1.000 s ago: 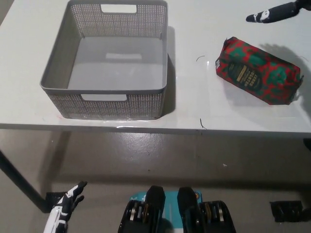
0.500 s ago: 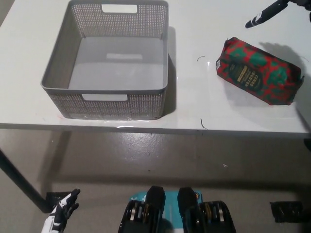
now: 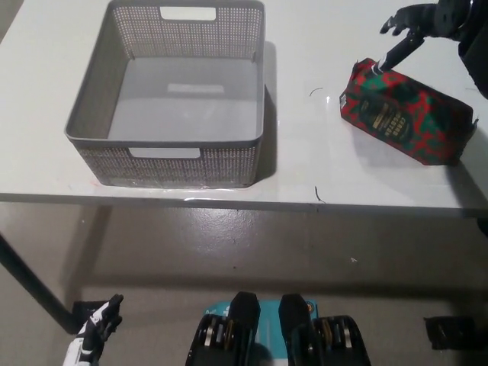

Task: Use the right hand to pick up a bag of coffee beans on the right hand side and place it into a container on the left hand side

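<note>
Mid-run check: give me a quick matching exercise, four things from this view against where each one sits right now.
Things:
1. basket
2. coffee bag
3. right hand
4. left hand

Places:
A. lower left, below the table edge
B. lying on the table's right side
C. on the table's left side, nothing inside
D. upper right, fingers spread, reaching down at the bag's far end

Pairs: 1-C, 2-B, 3-D, 4-A

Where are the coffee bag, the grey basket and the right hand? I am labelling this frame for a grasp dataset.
coffee bag (image 3: 404,112): head view, middle of its red and green top face.
grey basket (image 3: 164,142): head view, its near rim.
right hand (image 3: 418,23): head view, middle of the black hand above the bag.
</note>
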Controlling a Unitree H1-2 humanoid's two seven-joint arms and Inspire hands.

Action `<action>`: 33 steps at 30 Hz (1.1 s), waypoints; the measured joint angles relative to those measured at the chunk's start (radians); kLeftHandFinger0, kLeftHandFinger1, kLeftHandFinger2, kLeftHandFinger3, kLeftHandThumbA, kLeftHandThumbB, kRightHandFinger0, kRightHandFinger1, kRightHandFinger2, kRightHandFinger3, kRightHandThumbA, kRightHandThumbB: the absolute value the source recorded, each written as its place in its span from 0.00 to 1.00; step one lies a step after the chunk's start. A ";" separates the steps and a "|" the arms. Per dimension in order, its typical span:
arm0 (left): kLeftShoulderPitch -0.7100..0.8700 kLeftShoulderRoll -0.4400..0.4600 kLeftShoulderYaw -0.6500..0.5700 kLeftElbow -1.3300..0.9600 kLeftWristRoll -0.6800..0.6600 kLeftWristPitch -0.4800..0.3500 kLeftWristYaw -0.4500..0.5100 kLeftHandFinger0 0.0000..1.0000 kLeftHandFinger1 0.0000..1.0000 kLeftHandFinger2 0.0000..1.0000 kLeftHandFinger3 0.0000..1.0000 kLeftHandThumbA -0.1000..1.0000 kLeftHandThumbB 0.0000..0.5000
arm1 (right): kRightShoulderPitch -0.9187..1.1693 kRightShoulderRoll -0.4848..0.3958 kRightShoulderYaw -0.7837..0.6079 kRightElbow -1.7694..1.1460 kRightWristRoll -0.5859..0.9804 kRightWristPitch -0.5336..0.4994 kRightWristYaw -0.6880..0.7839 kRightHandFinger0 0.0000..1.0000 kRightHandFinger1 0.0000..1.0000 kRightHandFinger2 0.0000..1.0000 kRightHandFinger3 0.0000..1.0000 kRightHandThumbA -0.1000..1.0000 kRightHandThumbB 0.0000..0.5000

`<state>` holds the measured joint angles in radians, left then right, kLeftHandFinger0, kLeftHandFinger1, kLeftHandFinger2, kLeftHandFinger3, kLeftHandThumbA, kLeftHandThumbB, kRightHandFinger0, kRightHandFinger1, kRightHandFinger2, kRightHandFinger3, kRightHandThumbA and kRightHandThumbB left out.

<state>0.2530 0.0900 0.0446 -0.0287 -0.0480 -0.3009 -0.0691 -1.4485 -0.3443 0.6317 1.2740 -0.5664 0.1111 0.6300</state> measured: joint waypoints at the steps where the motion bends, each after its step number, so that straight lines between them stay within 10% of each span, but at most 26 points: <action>1: 0.000 0.000 0.000 0.000 -0.002 -0.001 0.000 1.00 1.00 1.00 1.00 1.00 0.39 | 0.003 0.000 0.000 0.000 0.000 -0.005 0.001 1.00 1.00 1.00 1.00 0.85 1.00; 19: -0.006 0.010 0.010 0.002 -0.029 -0.037 -0.004 1.00 1.00 1.00 1.00 1.00 0.50 | 0.061 0.000 0.059 0.012 -0.044 -0.065 0.035 1.00 1.00 1.00 1.00 0.90 1.00; 33: 0.000 0.022 0.016 0.003 -0.059 -0.058 -0.015 1.00 1.00 1.00 1.00 1.00 0.37 | 0.157 0.037 0.120 0.073 -0.094 -0.080 -0.026 1.00 1.00 1.00 1.00 0.88 1.00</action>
<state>0.2527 0.1122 0.0608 -0.0259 -0.1069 -0.3587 -0.0845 -1.2918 -0.3071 0.7521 1.3471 -0.6602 0.0307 0.6039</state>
